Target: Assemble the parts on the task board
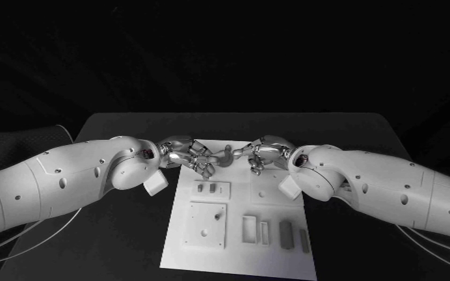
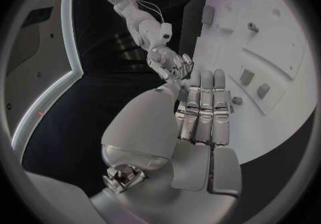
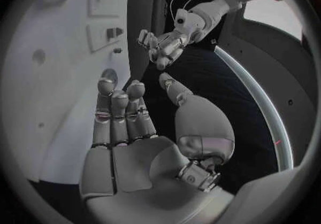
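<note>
Black table (image 1: 122,131) in a dark room, nothing readable behind it. White task board (image 1: 239,255) lies lengthwise down the table's middle, running from the robot toward the far side. On it are raised white plates and small grey parts: a pair of short grey blocks (image 1: 212,188) on the plate near the hands, and upright grey pieces (image 1: 284,234) in a row by the near right corner. Both arms reach in over the board's far end. Left hand (image 1: 188,155) hovers above the board's far left corner; in its wrist view the fingers (image 2: 203,107) lie straight and side by side, palm bare, holding nothing. Right hand (image 1: 263,154) hovers above the far right corner, just beside the left one, fingertips nearly meeting; its wrist view shows fingers (image 3: 119,112) extended, thumb apart, palm bare, gripping nothing. No contact with the board is visible for either hand.
</note>
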{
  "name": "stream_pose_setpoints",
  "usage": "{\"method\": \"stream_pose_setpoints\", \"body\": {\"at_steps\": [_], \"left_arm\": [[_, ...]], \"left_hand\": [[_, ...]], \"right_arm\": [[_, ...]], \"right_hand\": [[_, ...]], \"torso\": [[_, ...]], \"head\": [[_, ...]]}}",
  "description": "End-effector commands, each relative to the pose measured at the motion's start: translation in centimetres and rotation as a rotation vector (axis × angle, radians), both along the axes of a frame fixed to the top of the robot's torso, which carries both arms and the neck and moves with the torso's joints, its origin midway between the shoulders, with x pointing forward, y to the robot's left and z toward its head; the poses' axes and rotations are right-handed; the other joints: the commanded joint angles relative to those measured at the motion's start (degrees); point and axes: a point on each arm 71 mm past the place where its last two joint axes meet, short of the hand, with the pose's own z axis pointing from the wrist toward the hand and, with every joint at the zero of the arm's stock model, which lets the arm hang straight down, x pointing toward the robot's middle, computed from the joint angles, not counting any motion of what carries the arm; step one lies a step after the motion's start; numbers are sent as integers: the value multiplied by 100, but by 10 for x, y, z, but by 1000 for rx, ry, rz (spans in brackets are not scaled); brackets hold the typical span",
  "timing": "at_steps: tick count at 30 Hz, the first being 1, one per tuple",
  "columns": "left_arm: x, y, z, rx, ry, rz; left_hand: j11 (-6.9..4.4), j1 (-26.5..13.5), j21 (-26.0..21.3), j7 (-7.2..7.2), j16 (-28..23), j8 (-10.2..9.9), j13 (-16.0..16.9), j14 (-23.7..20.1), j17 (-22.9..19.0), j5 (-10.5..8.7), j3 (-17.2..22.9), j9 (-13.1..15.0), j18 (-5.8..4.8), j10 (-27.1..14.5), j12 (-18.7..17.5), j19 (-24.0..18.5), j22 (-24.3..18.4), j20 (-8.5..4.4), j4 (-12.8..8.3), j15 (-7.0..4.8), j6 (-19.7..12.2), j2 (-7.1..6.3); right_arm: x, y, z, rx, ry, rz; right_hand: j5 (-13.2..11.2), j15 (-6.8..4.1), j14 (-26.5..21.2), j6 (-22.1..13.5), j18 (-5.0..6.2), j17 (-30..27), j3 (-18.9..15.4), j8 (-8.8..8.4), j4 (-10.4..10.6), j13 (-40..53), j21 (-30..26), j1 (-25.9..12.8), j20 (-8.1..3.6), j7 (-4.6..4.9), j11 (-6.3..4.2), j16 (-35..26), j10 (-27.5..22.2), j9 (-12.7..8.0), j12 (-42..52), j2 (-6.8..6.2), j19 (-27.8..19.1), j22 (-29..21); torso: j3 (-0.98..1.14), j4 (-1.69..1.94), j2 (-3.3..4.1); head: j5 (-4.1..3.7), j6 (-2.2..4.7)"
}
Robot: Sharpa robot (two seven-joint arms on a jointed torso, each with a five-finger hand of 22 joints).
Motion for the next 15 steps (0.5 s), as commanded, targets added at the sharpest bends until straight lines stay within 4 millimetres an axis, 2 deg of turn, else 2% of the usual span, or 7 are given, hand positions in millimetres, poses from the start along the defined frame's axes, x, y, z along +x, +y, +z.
{"method": "stream_pose_setpoints", "body": {"at_steps": [1,12,15], "left_arm": [[0,-2,2,-22,-5,0],[0,-3,2,-21,-3,-2],[0,-3,2,-21,-3,-3]], "left_hand": [[6,-54,-11,-85,-33,38,9,-14,11,2,47,9,98,37,-9,-14,9,5,-17,20,135,7],[6,-132,-11,-76,-46,38,15,-14,30,2,127,28,100,44,-18,-18,24,8,-82,25,130,-4],[6,-237,-10,-72,-60,36,21,-9,50,2,211,49,101,49,-28,-22,40,12,-168,27,123,-14]], "right_arm": [[-8,11,-5,59,142,-2],[-12,27,-1,84,127,26],[-12,29,0,88,106,14]], "right_hand": [[-17,-34,21,6,44,-9,4,31,46,-11,-11,-77,-13,17,-36,28,14,-7,31,-22,17,16],[-75,-28,-5,-35,44,-21,15,24,120,-32,-37,-222,-27,26,-27,12,-26,-25,20,-112,-12,18],[-111,-20,-19,-72,44,-23,2,10,145,-37,-48,-287,-25,36,-18,7,-45,-37,19,-159,-26,18]], "torso": [[5,6,-1],[-2,10,1],[-2,9,2]], "head": [[-2,3],[-11,20],[1,21]]}}
